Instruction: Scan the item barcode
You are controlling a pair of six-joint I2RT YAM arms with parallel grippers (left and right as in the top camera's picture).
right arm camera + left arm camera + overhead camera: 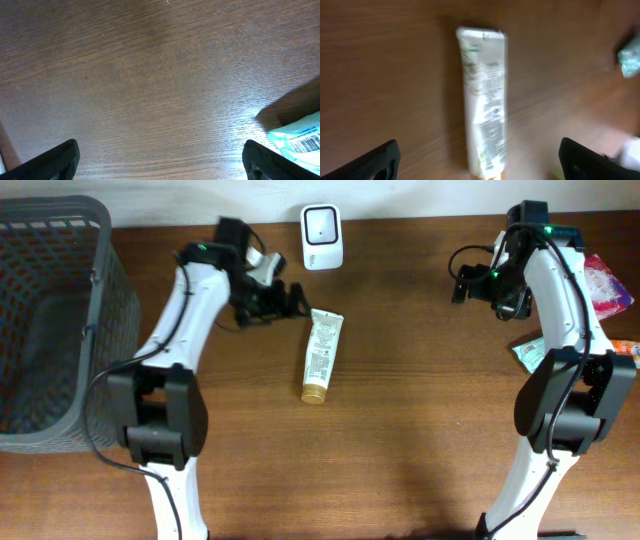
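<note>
Lying flat on the brown wooden table (420,430), the tube (321,352) sits a little left of centre, its crimped end pointing toward the back edge and its gold cap toward the front. The wood has a fine, even grain and a dull sheen, with soft shadows under both arms. A strip of pale wall (420,195) runs along the back edge; nothing more of the room shows.

The left gripper (288,300) hangs just beside the tube's crimped end, apart from it. In the left wrist view its fingers (380,160) stand wide apart at the lower corners, with the tube resting on the wood below them, blurred.

The right gripper (462,280) hovers over bare wood far to the right, its fingers (57,160) also spread wide with nothing between them.

A white scanner (322,225) stands at the back edge, near the tube. A grey mesh basket (110,310) fills the left end of the table. A teal packet (530,355) and a pink packet (605,285) lie at the right edge.
</note>
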